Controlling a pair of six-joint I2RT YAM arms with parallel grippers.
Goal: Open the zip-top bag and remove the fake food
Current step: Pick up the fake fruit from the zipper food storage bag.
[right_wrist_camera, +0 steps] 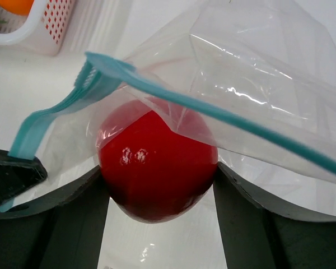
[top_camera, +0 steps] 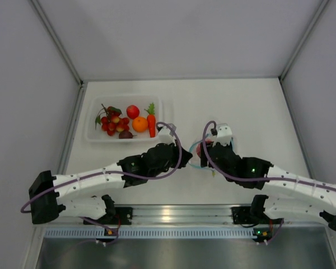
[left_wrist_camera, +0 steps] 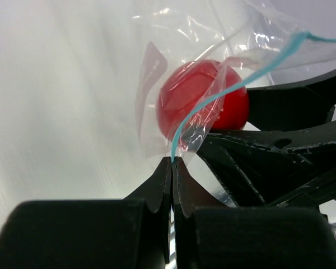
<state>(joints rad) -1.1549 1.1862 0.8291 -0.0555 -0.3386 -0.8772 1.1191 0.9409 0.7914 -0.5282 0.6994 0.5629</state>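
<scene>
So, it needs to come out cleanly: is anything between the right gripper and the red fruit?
Nothing visible at the sides: the fingers of the right gripper sit against the red fruit. The zip-top bag and its zip strip drape over the fruit's top and down its side.

You work in robot lab, test booth kind. Signs: plain white table (top_camera: 252, 112), grey panel walls (top_camera: 22, 101) close round three sides, metal posts (top_camera: 56, 39) in corners. Metal rail (top_camera: 173, 214) runs along near edge, with left arm (top_camera: 84, 182) and right arm (top_camera: 302, 186) bolted on. Purple cables (top_camera: 180, 156) loop off arms. Small green light (top_camera: 253, 168) glows. Toy food (top_camera: 139, 124) sits in white basket (top_camera: 90, 134).
</scene>
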